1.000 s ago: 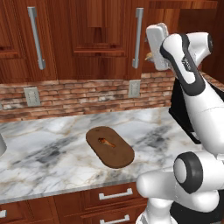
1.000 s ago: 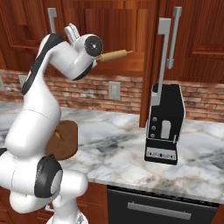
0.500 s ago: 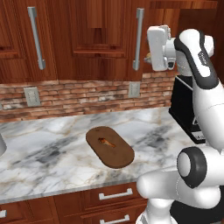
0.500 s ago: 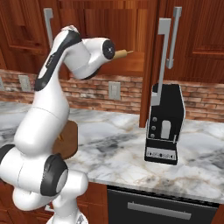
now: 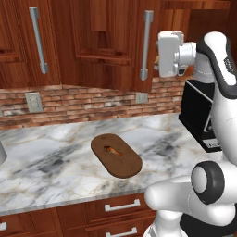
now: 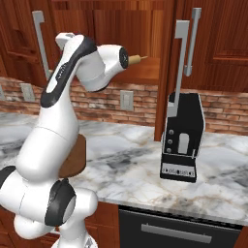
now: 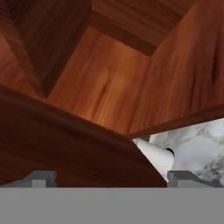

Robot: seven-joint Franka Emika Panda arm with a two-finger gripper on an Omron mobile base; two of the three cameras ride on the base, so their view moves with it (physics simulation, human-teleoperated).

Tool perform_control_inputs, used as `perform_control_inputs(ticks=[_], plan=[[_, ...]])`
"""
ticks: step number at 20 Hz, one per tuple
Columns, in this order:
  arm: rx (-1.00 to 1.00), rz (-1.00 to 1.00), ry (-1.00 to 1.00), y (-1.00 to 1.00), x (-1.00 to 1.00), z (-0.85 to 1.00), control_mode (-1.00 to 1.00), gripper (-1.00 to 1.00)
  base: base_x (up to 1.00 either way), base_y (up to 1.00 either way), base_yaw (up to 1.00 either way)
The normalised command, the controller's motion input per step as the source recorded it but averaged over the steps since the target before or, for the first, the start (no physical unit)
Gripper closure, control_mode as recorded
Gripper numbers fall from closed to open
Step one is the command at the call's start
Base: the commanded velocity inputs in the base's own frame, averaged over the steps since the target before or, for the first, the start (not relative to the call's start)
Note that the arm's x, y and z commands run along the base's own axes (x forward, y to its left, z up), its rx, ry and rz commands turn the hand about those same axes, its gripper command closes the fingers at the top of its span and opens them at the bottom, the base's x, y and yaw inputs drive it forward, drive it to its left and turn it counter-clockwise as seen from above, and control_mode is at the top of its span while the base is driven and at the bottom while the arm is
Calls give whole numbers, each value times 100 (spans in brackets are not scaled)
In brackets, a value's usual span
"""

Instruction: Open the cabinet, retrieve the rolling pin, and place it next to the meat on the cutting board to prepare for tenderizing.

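Barely moved since a second ago, the white hand still sits right beside the open cabinet door's grey bar handle (image 5: 146,45). The gripper (image 7: 111,178) has its jaws spread as wide as they go, with nothing between them; its two light grey tips stand far apart against smooth reddish-brown wood grain.

The cabinet (image 5: 99,41) is panelled reddish-brown wood with long vertical handles. On its wooden shelf lies the rolling pin (image 6: 134,59), a slim light-tan cylinder whose narrow end pokes out from behind the arm's wrist.

Below, the cutting board (image 5: 116,155), a flat dark-brown oval, rests on the veined grey-white marble counter (image 5: 51,162) near its front edge. The meat (image 5: 112,150), a small orange-brown lump, sits on the board's rear half. A black boxy appliance (image 6: 181,137) stands toward the counter's right end, in front of the brick backsplash (image 5: 78,103).
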Motion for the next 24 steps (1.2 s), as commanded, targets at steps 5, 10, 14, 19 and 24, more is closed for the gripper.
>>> perform_control_inputs(ticks=[5,10,14,19,24], plan=[[-20,9,-30,100,-99,-14,-100,-100,0,0,0],[-19,7,-27,100,-97,-15,-100,-100,0,0,0],[-15,9,-21,100,-83,-23,-100,-100,0,0,0],[-11,9,-15,100,-55,-26,-100,-100,0,0,0],[-5,10,-11,100,-10,-30,-100,-100,0,0,0]])
